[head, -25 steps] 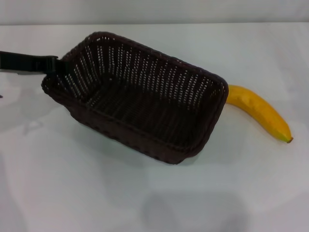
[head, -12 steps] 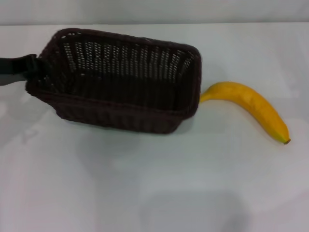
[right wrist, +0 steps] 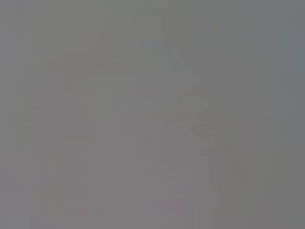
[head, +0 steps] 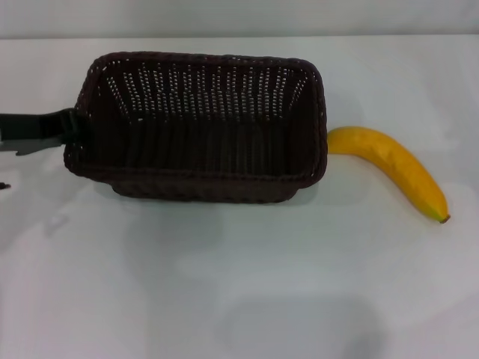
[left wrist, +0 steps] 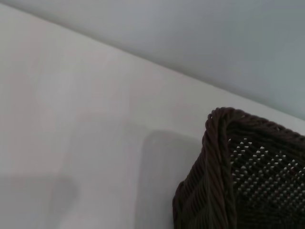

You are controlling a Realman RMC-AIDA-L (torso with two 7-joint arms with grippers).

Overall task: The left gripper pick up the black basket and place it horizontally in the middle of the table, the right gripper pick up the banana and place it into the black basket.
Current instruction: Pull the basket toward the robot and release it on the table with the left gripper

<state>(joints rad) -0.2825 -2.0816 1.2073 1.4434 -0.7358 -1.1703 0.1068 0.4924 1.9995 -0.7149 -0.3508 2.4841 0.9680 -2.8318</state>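
Note:
The black basket point(head: 202, 131) lies lengthwise across the middle of the white table point(head: 224, 284), open side up. My left gripper point(head: 69, 129) reaches in from the left edge and is shut on the rim of the basket's left short wall. One braided corner of the basket shows in the left wrist view point(left wrist: 219, 162). The yellow banana point(head: 393, 168) lies on the table just right of the basket, its stem end close to the right wall. My right gripper is out of view; the right wrist view shows only plain grey.
The table's far edge meets a pale wall point(head: 239, 19) behind the basket. Bare tabletop spreads in front of the basket and banana.
The left gripper has swung the basket from a slanted pose to level and square with the table's front. The banana has stayed where it was.

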